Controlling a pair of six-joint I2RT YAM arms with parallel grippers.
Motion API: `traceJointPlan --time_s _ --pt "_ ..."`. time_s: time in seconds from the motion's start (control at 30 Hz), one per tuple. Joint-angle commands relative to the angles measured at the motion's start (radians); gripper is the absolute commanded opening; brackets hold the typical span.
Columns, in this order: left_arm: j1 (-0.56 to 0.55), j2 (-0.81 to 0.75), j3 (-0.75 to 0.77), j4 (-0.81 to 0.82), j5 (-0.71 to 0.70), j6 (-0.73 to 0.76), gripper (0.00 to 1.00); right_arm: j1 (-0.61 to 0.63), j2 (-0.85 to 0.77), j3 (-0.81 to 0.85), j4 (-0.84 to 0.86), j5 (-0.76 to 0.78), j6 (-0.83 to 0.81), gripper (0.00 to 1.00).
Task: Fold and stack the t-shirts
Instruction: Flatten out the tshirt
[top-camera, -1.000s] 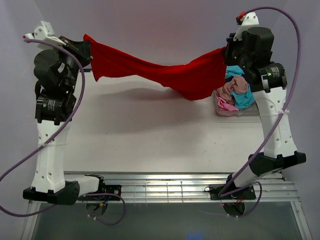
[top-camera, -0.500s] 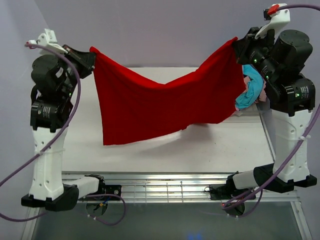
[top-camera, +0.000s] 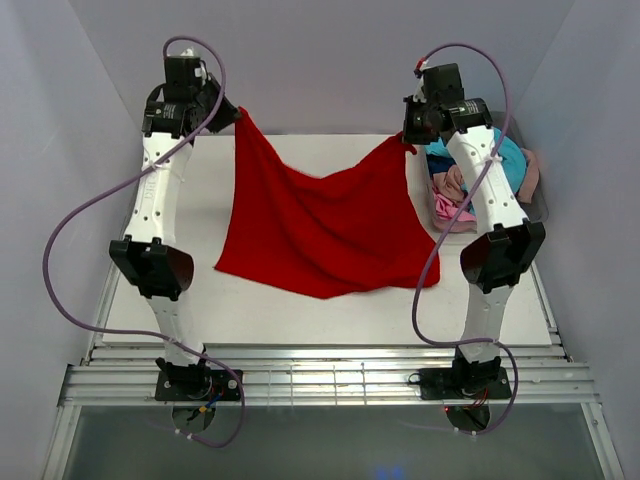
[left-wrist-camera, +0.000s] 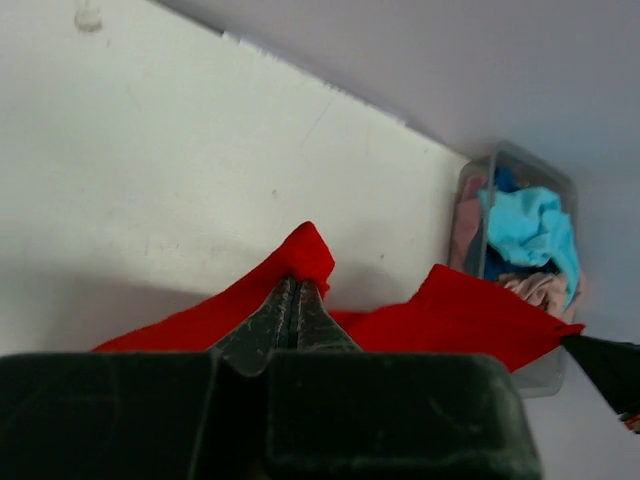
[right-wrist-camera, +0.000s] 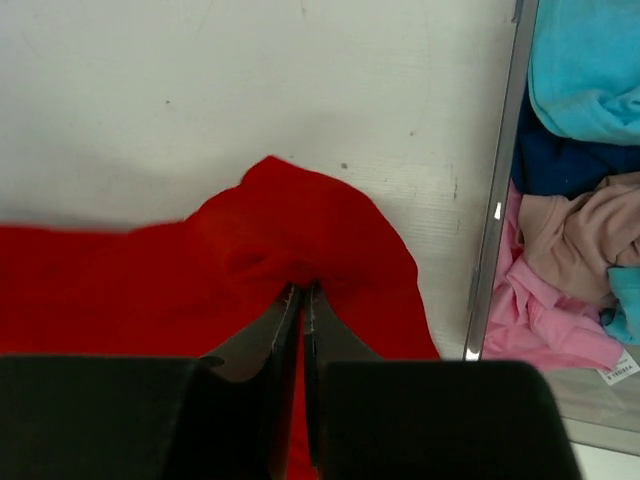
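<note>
The red t-shirt (top-camera: 320, 225) hangs between my two grippers at the far side of the table, its lower part resting on the tabletop. My left gripper (top-camera: 236, 112) is shut on its far left corner, which shows pinched in the left wrist view (left-wrist-camera: 303, 258). My right gripper (top-camera: 408, 140) is shut on its far right corner, which shows in the right wrist view (right-wrist-camera: 300, 250). The other t-shirts, turquoise (top-camera: 510, 160), dusty pink (right-wrist-camera: 575, 235), bright pink (right-wrist-camera: 545, 315) and dark blue (right-wrist-camera: 570, 160), lie bunched in the bin.
The clear grey plastic bin (top-camera: 538, 205) stands at the far right of the white table (top-camera: 300, 315); its rim (right-wrist-camera: 497, 210) runs just right of my right gripper. A metal rail frame (top-camera: 320, 380) lines the near edge. Walls close in on three sides.
Both arms have stretched out toward the far side of the table, carrying the red t-shirt away from the near edge and lower. Its lower part now lies on the table.
</note>
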Motion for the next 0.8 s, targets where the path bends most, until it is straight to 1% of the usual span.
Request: traceJointPlan --time_s 0.0,0.03,0.07,0.13,0.17,0.27,0.33,0.37,0.4,0.47,0.5,0.57,0.6,0.7,0.73,0.77 --pt "0.044 -0.014 0.240 0.072 0.053 -0.036 0.00 -0.012 -0.084 0.172 0.136 0.035 0.028 0.08" --pt "0.064 -0.020 0.248 0.109 0.070 -0.066 0.00 -0.018 -0.106 0.168 0.202 0.029 0.033 0.08" --pt "0.075 -0.035 0.227 0.211 0.105 -0.083 0.00 -0.029 -0.122 0.158 0.241 0.021 0.034 0.08" --pt "0.104 -0.075 0.169 0.308 0.138 -0.129 0.00 -0.033 -0.181 0.131 0.340 0.017 0.025 0.08" --pt "0.110 -0.113 0.115 0.383 0.150 -0.133 0.00 -0.036 -0.200 0.103 0.368 0.017 0.017 0.08" --pt "0.111 -0.169 0.041 0.431 0.155 -0.098 0.00 -0.036 -0.263 0.059 0.428 0.012 -0.019 0.08" --pt "0.113 -0.202 -0.019 0.434 0.150 -0.072 0.00 -0.036 -0.294 0.034 0.428 -0.005 -0.035 0.08" --pt "0.111 -0.253 -0.110 0.442 0.143 -0.043 0.00 -0.036 -0.304 -0.010 0.421 -0.008 -0.048 0.08" --pt "0.111 -0.285 -0.169 0.454 0.124 -0.030 0.00 -0.036 -0.320 -0.044 0.422 -0.053 -0.053 0.08" --pt "0.111 -0.349 -0.296 0.492 0.104 0.008 0.00 -0.035 -0.364 -0.131 0.418 -0.072 -0.062 0.08" --pt "0.111 -0.404 -0.418 0.497 0.091 0.016 0.00 -0.035 -0.380 -0.230 0.414 -0.090 -0.068 0.08" --pt "0.113 -0.455 -0.555 0.522 0.095 0.031 0.00 -0.033 -0.423 -0.350 0.414 -0.110 -0.076 0.08" --pt "0.113 -0.481 -0.697 0.529 0.098 0.044 0.00 -0.032 -0.435 -0.469 0.411 -0.130 -0.084 0.08" --pt "0.111 -0.560 -0.882 0.554 0.095 0.076 0.00 -0.018 -0.472 -0.640 0.407 -0.144 -0.096 0.08" --pt "0.111 -0.592 -0.972 0.546 0.080 0.086 0.00 -0.009 -0.495 -0.747 0.405 -0.144 -0.095 0.08" --pt "0.113 -0.606 -1.010 0.542 0.075 0.097 0.00 -0.003 -0.507 -0.797 0.399 -0.144 -0.093 0.08"
